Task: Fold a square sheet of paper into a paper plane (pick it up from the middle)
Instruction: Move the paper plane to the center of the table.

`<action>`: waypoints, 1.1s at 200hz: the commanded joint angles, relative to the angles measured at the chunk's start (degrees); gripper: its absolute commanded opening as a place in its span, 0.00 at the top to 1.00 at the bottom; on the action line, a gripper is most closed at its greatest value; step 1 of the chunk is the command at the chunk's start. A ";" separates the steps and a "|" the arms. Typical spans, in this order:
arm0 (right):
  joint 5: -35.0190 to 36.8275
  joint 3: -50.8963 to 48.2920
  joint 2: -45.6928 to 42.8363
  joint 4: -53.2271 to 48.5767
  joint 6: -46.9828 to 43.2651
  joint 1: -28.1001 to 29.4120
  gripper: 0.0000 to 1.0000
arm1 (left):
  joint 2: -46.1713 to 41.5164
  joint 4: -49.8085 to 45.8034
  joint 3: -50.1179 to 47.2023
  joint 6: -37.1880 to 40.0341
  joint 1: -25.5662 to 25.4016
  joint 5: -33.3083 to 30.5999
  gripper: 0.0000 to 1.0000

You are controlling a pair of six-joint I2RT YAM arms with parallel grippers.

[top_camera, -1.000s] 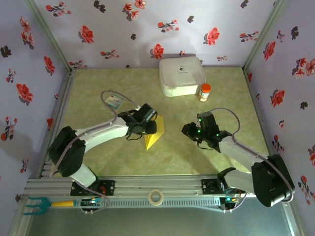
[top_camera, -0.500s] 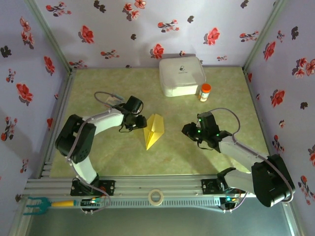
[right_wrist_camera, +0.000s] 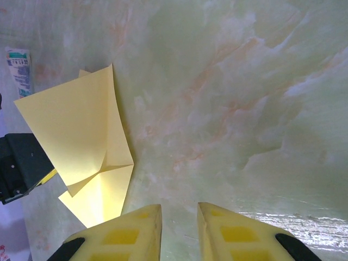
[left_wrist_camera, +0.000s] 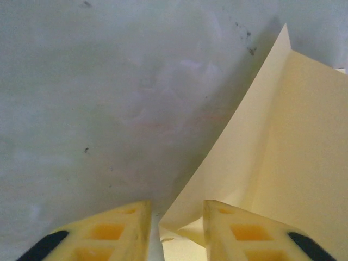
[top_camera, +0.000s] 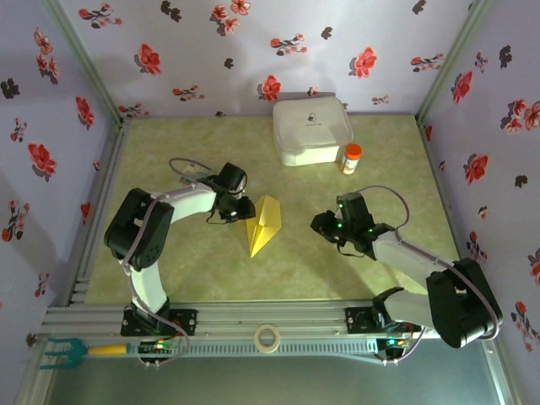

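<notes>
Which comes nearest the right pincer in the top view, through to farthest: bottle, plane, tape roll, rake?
From the right pincer:
1. Plane, just to its left on the table.
2. Bottle, farther back and slightly right.
3. Tape roll, on the near rail between the arm bases.
4. Rake, at the near-left corner, clearly farthest.

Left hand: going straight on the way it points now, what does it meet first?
The folded yellow paper plane; its near edge sits between the fingertips of the left hand, though depth is unclear.
</notes>
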 commanded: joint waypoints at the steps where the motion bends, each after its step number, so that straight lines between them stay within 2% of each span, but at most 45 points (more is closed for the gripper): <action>1: -0.30 -0.75 0.51 1.29 0.15 -0.34 0.75 | 1.09 1.40 0.28 0.44 0.39 2.34 0.74; 63: -0.30 -0.91 0.92 1.21 0.13 -0.34 0.75 | -2.42 6.57 -4.77 -2.58 0.32 2.04 0.89; 97: -0.26 -0.94 0.95 1.17 0.10 -0.33 0.74 | -5.57 11.53 -9.66 -6.79 0.33 1.21 0.96; 127: -0.13 -0.87 1.00 1.00 -0.13 -0.34 0.74 | -9.65 16.27 -15.22 -12.12 -0.11 -1.17 0.98; 179: -0.03 -0.57 1.13 0.54 -0.26 -0.33 0.74 | -17.15 18.03 -21.85 -19.80 -1.47 -8.75 0.98; 220: -0.04 -0.57 0.88 0.38 -0.39 -0.34 0.73 | -18.78 19.99 -25.07 -25.14 -3.21 -11.79 0.98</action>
